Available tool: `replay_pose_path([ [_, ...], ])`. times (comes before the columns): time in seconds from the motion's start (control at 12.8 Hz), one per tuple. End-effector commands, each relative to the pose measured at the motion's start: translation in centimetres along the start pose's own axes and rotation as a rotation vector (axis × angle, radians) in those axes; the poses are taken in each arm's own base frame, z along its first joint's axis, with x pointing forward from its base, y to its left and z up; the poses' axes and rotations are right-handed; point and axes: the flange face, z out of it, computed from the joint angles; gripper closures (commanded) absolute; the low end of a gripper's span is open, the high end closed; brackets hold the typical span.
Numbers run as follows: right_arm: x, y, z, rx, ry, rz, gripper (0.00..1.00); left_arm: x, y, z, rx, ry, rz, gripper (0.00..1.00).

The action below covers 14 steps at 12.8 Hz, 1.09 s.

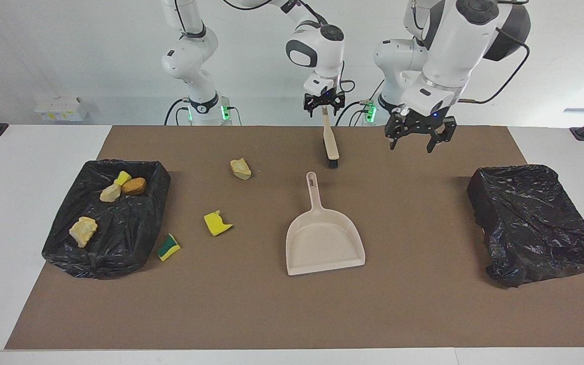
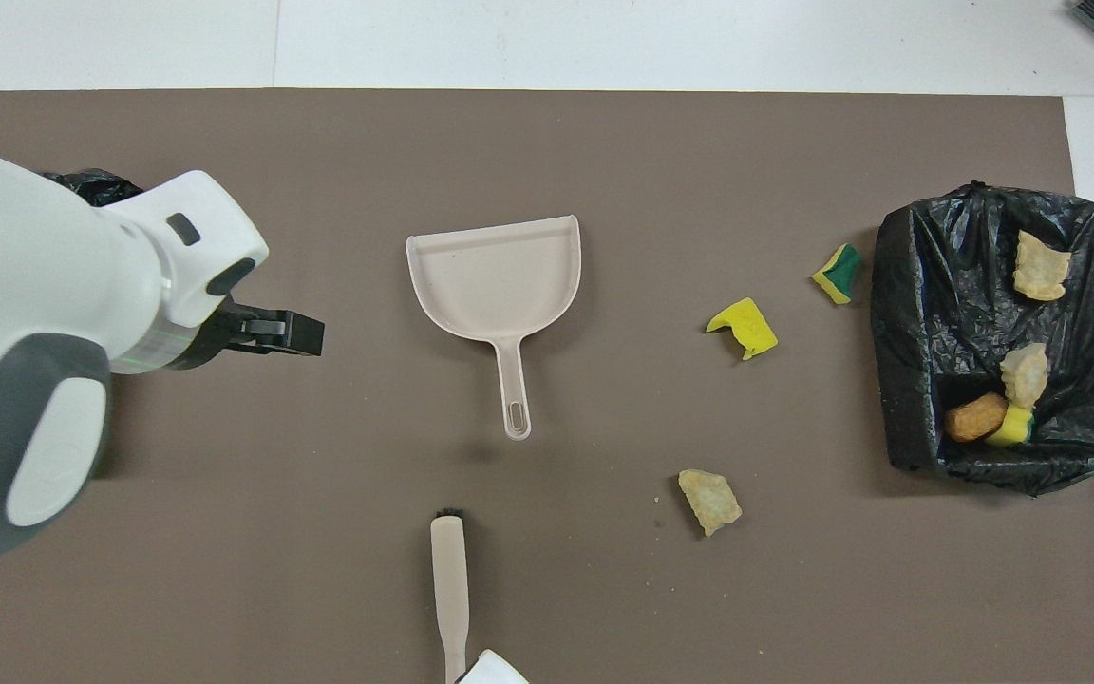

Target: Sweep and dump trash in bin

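Observation:
A beige dustpan (image 1: pixel 325 243) (image 2: pixel 499 275) lies mid-mat, its handle toward the robots. The brush (image 1: pixel 331 147) (image 2: pixel 449 579) rests nearer the robots, bristles on the mat. Its handle end sits between the spread fingers of my open right gripper (image 1: pixel 324 104). Three trash chunks lie on the mat: beige (image 1: pixel 240 169) (image 2: pixel 710 502), yellow (image 1: pixel 217 223) (image 2: pixel 744 328) and yellow-green (image 1: pixel 169 247) (image 2: pixel 838 274). Several more lie in the black-lined bin (image 1: pixel 119 253) (image 2: pixel 908 313) at the right arm's end. My left gripper (image 1: pixel 412 147) (image 2: pixel 291 332) hangs open over bare mat beside the dustpan.
A second black-lined bin (image 1: pixel 535 223) stands at the left arm's end; the left arm covers most of it in the overhead view. The brown mat (image 1: pixel 292 314) spans the white table. Small white boxes (image 1: pixel 61 109) sit off the mat near the right arm's base.

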Motion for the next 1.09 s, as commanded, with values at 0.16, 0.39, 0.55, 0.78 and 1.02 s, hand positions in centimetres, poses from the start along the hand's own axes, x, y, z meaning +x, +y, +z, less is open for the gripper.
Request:
replay_pose_path([
  [0.16,-0.3,-0.9,2.2,0.028,0.001,0.015,0.26,-0.8,5.6,5.2,-0.006,0.034,-0.022,0.00],
  [0.39,-0.3,-0.9,2.2,0.026,0.000,0.012,0.42,0.2,9.6,9.5,-0.042,0.020,-0.053,0.00],
  [0.55,-0.4,-0.9,2.2,0.015,-0.006,0.012,0.47,0.6,12.5,13.4,-0.037,0.013,-0.083,0.00],
  [0.78,-0.3,-0.9,1.8,0.014,-0.007,0.014,0.47,1.2,14.8,17.2,-0.022,0.041,-0.117,0.00],
  [1.02,-0.1,-0.8,1.4,0.000,-0.016,0.017,0.55,2.0,15.7,20.0,-0.028,0.075,-0.173,0.00],
])
